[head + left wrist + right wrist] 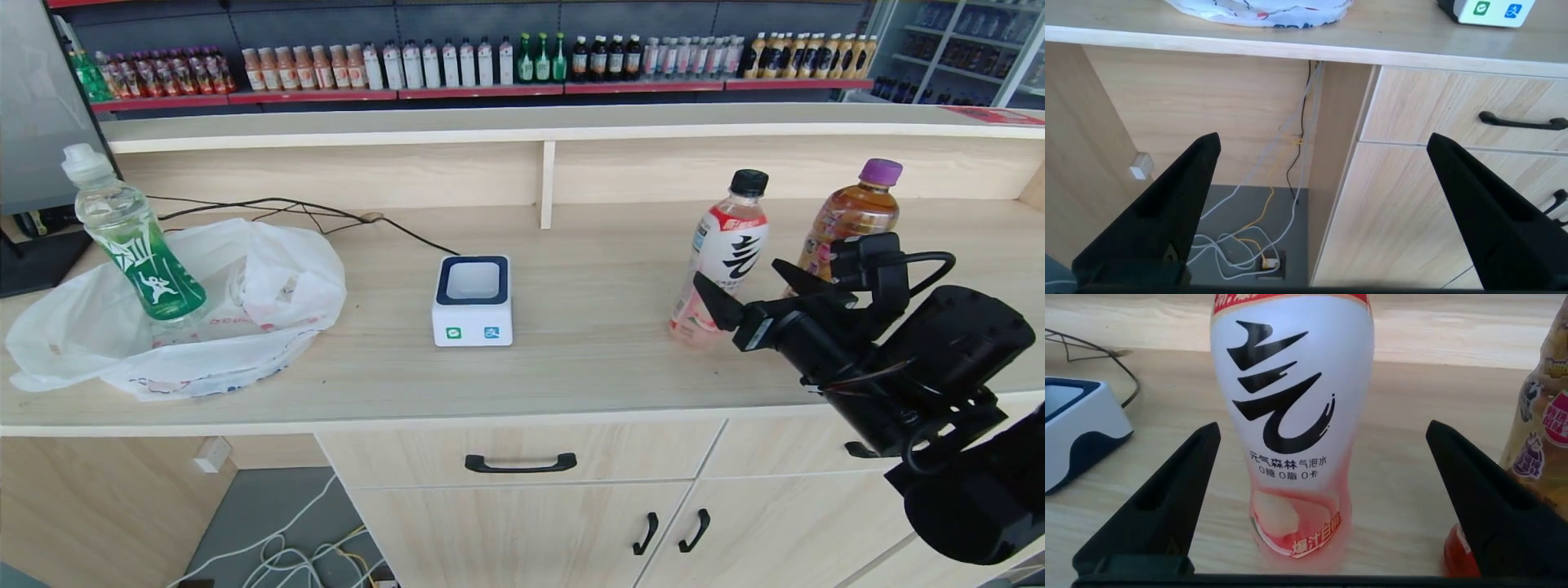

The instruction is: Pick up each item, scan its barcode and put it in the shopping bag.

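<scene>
bottles [722, 253]: three, one inside bag [277, 282], two near right gripper [737, 273].

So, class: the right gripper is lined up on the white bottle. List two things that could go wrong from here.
1. The amber bottle stands close beside the white bottle; a finger of the open right gripper might knock it over.
2. The green bottle leans in the shopping bag; adding another could topple it.

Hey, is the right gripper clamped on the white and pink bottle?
No, the right gripper is open, its jaws spread on either side of the white and pink bottle, not touching it.
</scene>
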### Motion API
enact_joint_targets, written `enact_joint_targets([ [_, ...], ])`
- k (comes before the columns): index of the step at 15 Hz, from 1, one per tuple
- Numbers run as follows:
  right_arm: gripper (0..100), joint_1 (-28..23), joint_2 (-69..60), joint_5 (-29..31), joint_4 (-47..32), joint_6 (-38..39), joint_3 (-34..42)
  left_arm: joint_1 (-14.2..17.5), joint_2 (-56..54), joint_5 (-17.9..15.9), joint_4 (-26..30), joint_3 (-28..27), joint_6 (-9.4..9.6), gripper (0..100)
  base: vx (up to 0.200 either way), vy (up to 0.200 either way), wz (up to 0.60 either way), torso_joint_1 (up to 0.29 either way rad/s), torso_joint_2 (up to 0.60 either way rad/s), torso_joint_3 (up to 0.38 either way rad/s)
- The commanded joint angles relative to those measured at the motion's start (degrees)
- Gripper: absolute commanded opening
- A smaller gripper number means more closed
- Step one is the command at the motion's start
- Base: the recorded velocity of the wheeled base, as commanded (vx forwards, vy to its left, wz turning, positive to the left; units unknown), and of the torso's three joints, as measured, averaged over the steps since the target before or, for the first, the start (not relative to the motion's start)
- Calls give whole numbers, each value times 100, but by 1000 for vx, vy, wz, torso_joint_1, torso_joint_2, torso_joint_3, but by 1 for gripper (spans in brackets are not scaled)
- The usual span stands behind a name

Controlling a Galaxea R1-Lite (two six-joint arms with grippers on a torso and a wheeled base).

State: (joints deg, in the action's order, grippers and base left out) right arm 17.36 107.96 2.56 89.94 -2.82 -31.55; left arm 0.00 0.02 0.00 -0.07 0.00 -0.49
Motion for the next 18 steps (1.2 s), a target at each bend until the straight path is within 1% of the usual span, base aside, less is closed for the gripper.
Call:
enact_joint_targets([
  [1,100,22,252,-1,6,0,-150,0,-2,0,-1,0,-4,100,0,0,0,0,0,0],
  [4,100,31,498,-1,6,0,-413,0,-2,0,-1,0,22,100,0,0,0,0,0,0],
  [9,100,48,850,-10,6,-17,-888,0,-2,0,-1,0,14,100,0,0,0,0,0,0],
  [16,100,145,999,-10,6,-17,-1292,0,-2,0,-1,0,-4,100,0,0,0,0,0,0],
  [18,100,145,1025,-10,6,-8,-1275,0,-2,0,-1,0,5,100,0,0,0,0,0,0],
])
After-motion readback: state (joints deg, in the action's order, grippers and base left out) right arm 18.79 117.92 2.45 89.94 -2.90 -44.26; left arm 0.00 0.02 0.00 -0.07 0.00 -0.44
